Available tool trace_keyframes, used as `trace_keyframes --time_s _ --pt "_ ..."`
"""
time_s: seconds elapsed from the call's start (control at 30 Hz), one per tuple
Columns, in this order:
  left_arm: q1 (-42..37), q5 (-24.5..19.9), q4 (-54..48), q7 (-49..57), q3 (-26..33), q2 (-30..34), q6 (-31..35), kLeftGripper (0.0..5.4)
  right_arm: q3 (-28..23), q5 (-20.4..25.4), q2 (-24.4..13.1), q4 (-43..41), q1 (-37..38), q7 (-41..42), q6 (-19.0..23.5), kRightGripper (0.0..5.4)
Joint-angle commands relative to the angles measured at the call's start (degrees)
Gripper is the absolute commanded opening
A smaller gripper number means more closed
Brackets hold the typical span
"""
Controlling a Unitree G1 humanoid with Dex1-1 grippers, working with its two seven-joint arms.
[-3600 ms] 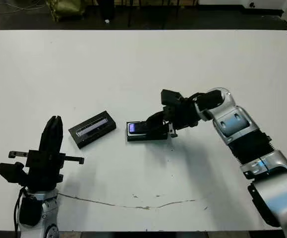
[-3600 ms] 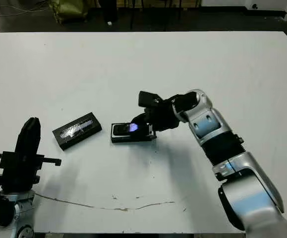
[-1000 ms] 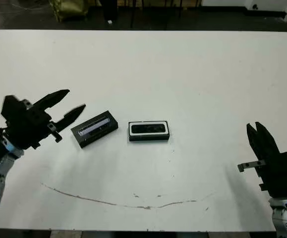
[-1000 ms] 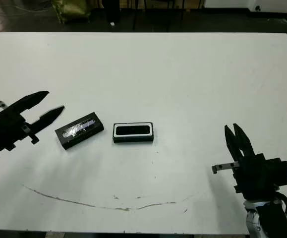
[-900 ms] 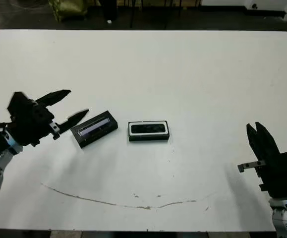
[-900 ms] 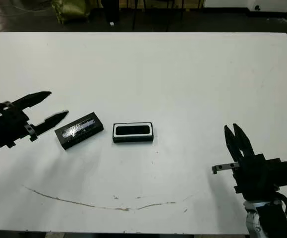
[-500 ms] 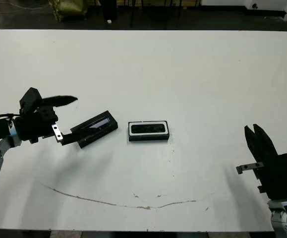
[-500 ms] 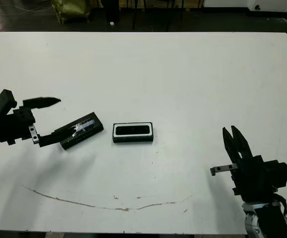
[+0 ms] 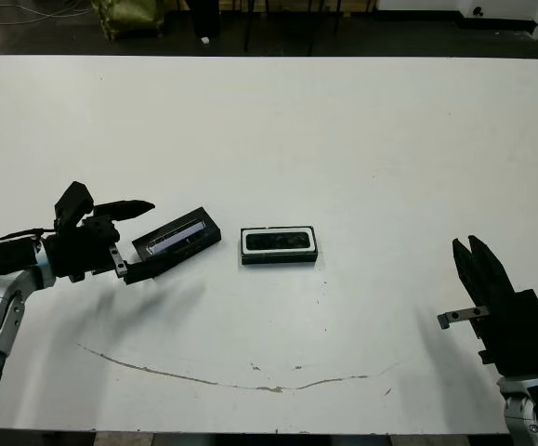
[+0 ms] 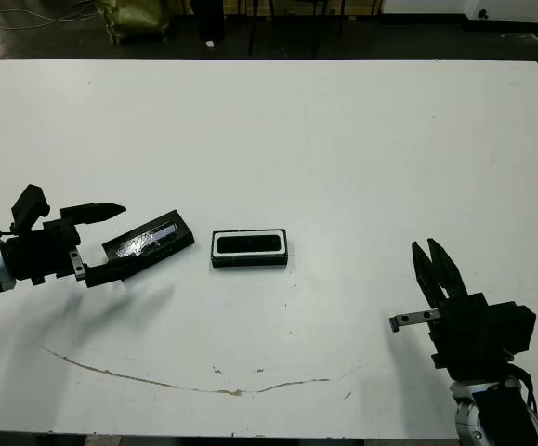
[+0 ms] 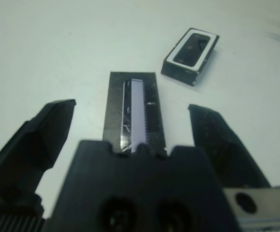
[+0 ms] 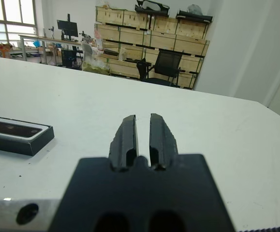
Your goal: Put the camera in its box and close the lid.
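Slim black camera (image 9: pixel 280 242) lying inside the white-lined box (image 9: pixel 279 246) mid-counter (image 9: pixel 343 139), glossy-striped rectangular lid (image 9: pixel 177 241) sitting beside it, left gripper (image 9: pixel 144 238) spreading wide around the lid's end, right gripper (image 12: pixel 142 135) idling nearly pressed together.

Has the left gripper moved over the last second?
Yes. The left gripper has come down and in toward the lid, its open fingers now straddling the lid's near end.

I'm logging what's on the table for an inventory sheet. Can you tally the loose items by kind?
Camera, lying in the box: 1
Box, white-lined tray: 1
Lid with silvery strip: 1
Total: 3
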Motion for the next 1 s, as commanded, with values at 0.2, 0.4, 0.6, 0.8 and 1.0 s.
trace_keyframes --time_s 0.2,0.4,0.6,0.8,1.0 --pt "0.9 3.08 3.11 0.85 -1.3 -0.84 -2.78 5.37 0.14 0.15 -0.24 0.79 0.74 -0.1 0.18 0.0" --pt "0.11 4.11 5.71 0.01 -2.12 -1.01 -3.88 5.37 0.41 -0.25 -0.29 -0.82 1.23 -0.81 1.56 0.0" --pt "-0.47 5.05 7.6 -0.25 -2.77 -1.08 -4.81 5.37 0.34 0.42 -0.03 -0.69 1.21 -0.55 1.75 0.0" --pt "-0.54 6.55 9.08 -0.18 -3.48 -1.35 -7.01 5.37 0.5 0.43 -0.47 -1.65 1.55 -0.66 2.73 0.0" --pt "-0.37 7.21 11.31 0.31 -3.75 -2.29 -8.01 5.37 0.46 0.35 -0.33 -1.48 1.6 -0.6 2.29 0.0"
